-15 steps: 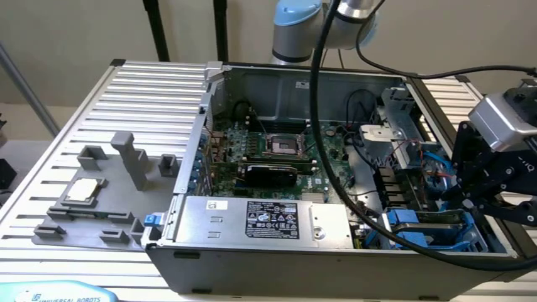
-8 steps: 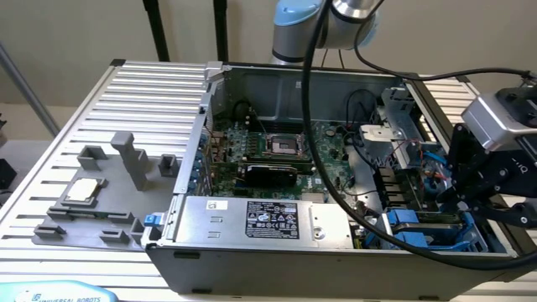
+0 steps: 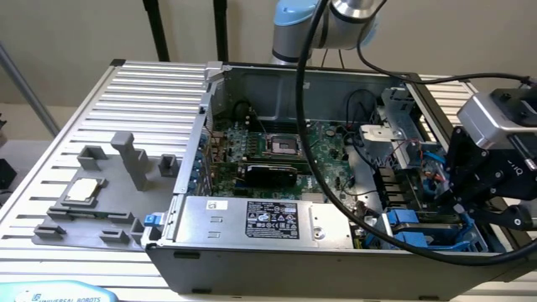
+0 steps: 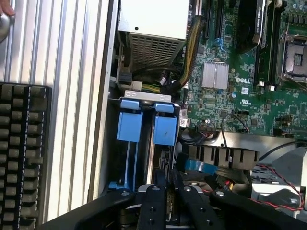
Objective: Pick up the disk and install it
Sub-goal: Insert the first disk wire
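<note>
Tool nearly closed over the drive bay

Tool (image 4: 165, 184) stands with its black fingers (image 4: 154, 201) drawn close together above the blue-railed drive bay at the case's corner; whether they pinch anything cannot be told. Disk (image 4: 162, 143) sits on edge in the bay, its blue rail tabs (image 4: 165, 129) level with those of the neighbouring slot, directly under the fingertips. Beside the bay lies the green motherboard (image 4: 240, 91); the silver power supply (image 3: 260, 220) sits along the case's near wall. Computer case (image 3: 336, 267) rests on the ribbed metal desk (image 3: 143, 94). Grey fixture (image 3: 100, 195) with a small chip (image 3: 84, 189) lies at the exterior view's left
</note>
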